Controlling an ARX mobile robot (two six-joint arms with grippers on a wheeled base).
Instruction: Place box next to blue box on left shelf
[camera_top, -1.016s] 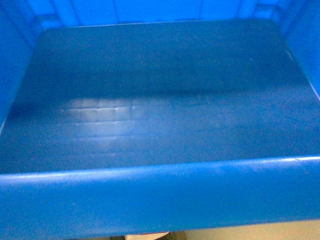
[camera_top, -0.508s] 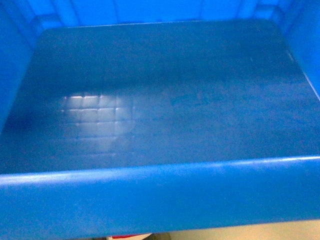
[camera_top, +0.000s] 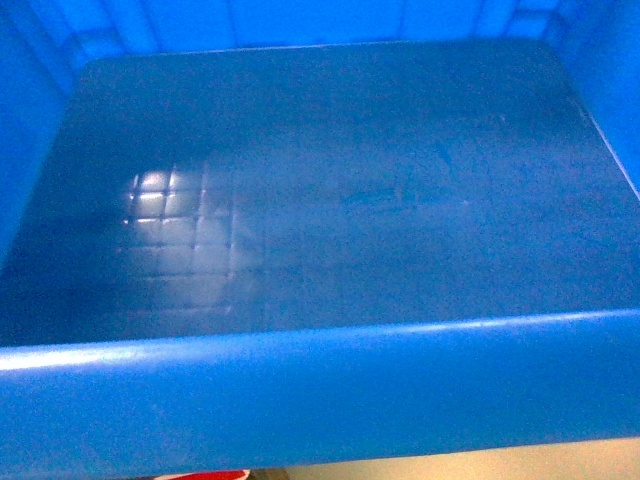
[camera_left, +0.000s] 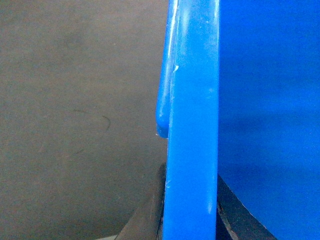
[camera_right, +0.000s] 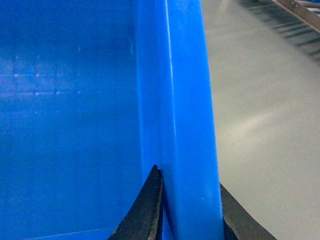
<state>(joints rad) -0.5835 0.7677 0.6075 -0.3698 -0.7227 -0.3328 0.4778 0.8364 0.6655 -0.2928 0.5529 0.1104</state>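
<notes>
The box (camera_top: 320, 385), a bright-blue crate, fills the head view; I look down onto its bare floor with a faint grid imprint, its near rim across the bottom. My left gripper (camera_left: 192, 220) is shut on the box's left wall, one dark finger (camera_left: 147, 220) outside and one (camera_left: 235, 222) inside. My right gripper (camera_right: 190, 205) is shut on the box's right wall (camera_right: 185, 100), with one finger (camera_right: 147, 210) inside and the other (camera_right: 240, 220) outside. The box hangs above the ground. The other blue box and the left shelf are out of view.
Grey floor (camera_left: 75, 100) lies under the left side and pale floor (camera_right: 265, 125) under the right. A blurred grey metal rail (camera_right: 300, 10) crosses the right wrist view's top corner. A sliver of something red (camera_top: 215, 474) shows below the box's near rim.
The box keeps its place in the head view. The glare patch on its floor has shifted a little, and the red sliver has come into sight beneath the rim, sliding left.
</notes>
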